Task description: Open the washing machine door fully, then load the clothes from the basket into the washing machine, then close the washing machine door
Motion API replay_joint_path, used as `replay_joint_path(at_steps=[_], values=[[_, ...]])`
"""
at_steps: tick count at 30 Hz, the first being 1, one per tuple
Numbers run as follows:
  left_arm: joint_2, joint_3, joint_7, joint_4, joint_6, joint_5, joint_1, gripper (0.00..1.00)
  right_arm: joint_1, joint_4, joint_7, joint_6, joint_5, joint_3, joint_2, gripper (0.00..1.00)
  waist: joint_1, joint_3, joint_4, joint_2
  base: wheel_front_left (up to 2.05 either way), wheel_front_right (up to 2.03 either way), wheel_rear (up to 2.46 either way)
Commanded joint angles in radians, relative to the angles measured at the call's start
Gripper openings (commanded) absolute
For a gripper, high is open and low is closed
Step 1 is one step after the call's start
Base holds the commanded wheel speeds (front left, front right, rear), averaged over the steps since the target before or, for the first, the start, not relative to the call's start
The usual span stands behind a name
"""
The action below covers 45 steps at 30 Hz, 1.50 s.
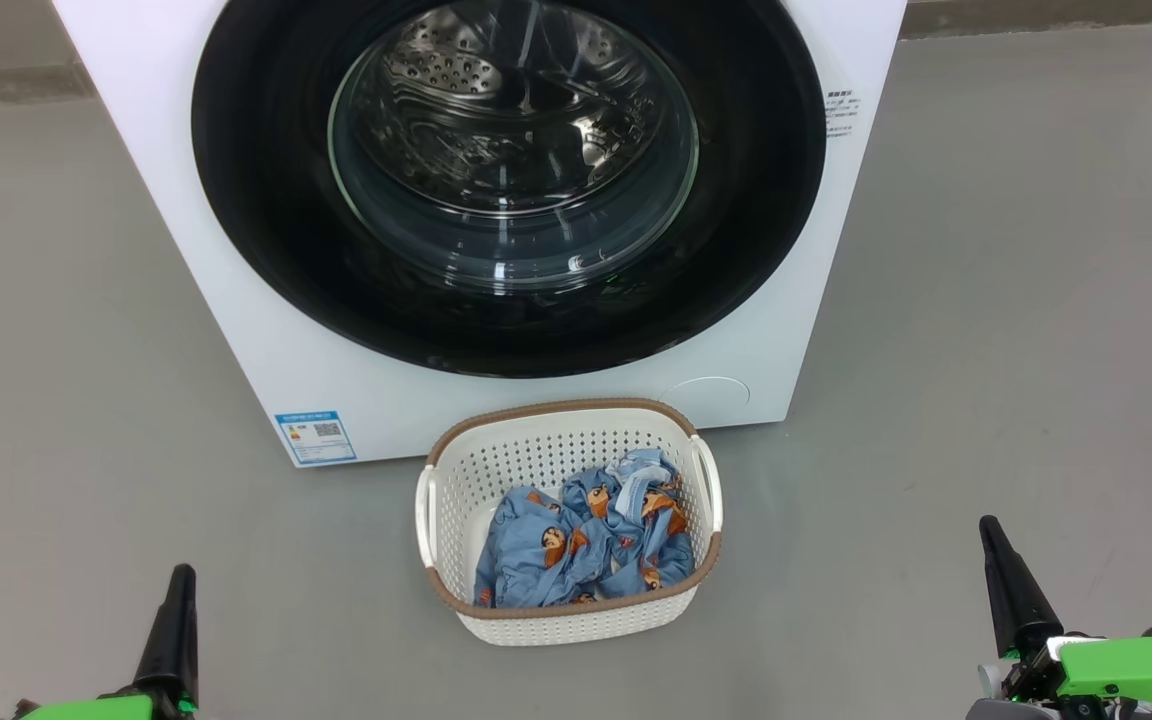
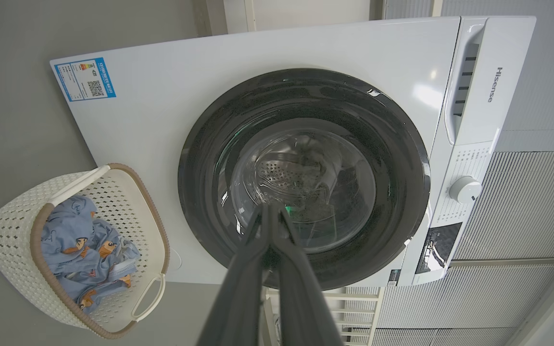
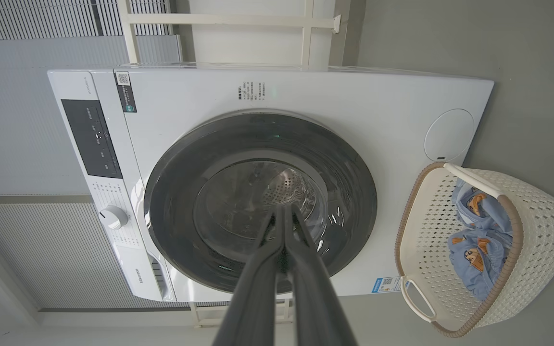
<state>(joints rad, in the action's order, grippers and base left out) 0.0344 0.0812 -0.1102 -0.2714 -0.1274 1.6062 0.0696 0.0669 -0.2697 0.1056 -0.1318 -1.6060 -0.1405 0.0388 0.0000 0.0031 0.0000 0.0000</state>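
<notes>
Checking in from the remote seat. The washing machine (image 1: 286, 370) is a big glossy white box across the top of the head view. Its door (image 1: 756, 200) is shut flush on it, a wide shiny black ring around a bulging clear glass bowl, and the perforated steel drum (image 1: 456, 80) shows through. There's a blue sticker (image 1: 315, 437) with a QR code at its lower left corner. In the left wrist view I can read the "Hisense" lettering (image 2: 498, 84) above a round white knob (image 2: 465, 189).

The basket (image 1: 576, 620) sits on the smooth grey floor (image 1: 986, 300) just in front of the machine, lower centre. It's cream perforated plastic, a rounded rectangle with a brown woven-look rim. The clothes (image 1: 586, 550) lie crumpled inside, light blue fabric with little orange-brown bears.

The left gripper (image 1: 180, 580) at lower left and the right gripper (image 1: 991, 540) at lower right are both clenched on nothing, their dark tapered fingers (image 2: 243, 288) pressed together.
</notes>
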Motion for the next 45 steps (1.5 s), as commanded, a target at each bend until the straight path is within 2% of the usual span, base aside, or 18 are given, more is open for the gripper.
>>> replay_joint_path(at_steps=[1, 42, 43, 45], values=[[0.016, 0.032, -0.003, 0.027, -0.003, 0.003, 0.038, 0.00, 0.041, 0.025, 0.007, 0.001, -0.003, 0.027, 0.011, 0.00, 0.0000, 0.000, 0.000, 0.0000, 0.00, 0.00, 0.00], [0.016, 0.032, -0.003, 0.027, -0.003, 0.003, 0.038, 0.00, 0.041, 0.025, 0.007, 0.001, -0.003, 0.027, 0.011, 0.00, 0.0000, 0.000, 0.000, 0.0000, 0.00, 0.00, 0.00], [-0.001, -0.001, 0.000, -0.003, 0.000, 0.000, -0.001, 1.00, -0.001, -0.003, 0.000, 0.000, 0.000, 0.000, -0.001, 1.00, 0.0000, 0.000, 0.000, 0.0000, 0.00, 0.00, 0.00], [-0.008, -0.003, 0.000, -0.023, 0.000, 0.000, -0.012, 1.00, -0.011, -0.023, -0.002, 0.000, 0.001, 0.000, -0.005, 1.00, 0.0000, 0.000, 0.000, 0.0000, 0.00, 0.00, 0.00]])
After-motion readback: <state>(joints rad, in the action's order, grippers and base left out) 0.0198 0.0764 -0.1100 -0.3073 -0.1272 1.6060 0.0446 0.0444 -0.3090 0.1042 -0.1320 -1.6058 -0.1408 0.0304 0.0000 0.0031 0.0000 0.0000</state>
